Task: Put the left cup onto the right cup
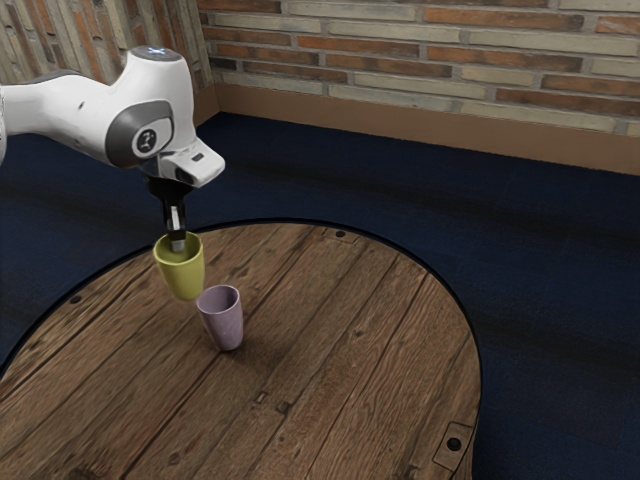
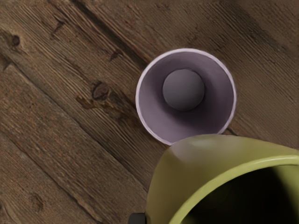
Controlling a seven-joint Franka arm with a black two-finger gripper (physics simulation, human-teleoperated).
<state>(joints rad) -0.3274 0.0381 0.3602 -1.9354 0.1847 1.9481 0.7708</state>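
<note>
Green cup [image 2: 196, 163]: nearest item. We carry it upright, mouth up, and judge it lifted clear of the worktop [image 1: 340, 340].
End effector [image 1: 176, 232]: narrow, pinching the green cup's wall at the rim, with one finger apparently inside the mouth. Gripping at the rim leaves the base free to drop into another cup.
Purple cup [image 2: 184, 100]: the target. It stands upright on the worktop with its mouth open and unobstructed, so it is ready to receive.
Relation: the green cup hangs just beside the purple cup, higher and toward the exterior view's left. Its wall overlaps the purple rim in the wrist view, but we cannot tell whether they touch.
Alignment: not yet centred, since the purple mouth lies off to one side of the held cup.
Step in hand, as we judge it: transfer, nearly finished, with the lift done and the placing not yet done.
Next move calls for: a short shift over the purple mouth, then a straight descent.
Risk: the green base may clip the purple rim and tip that cup.
Worktop: round, planked wood with a dark edge.
</note>
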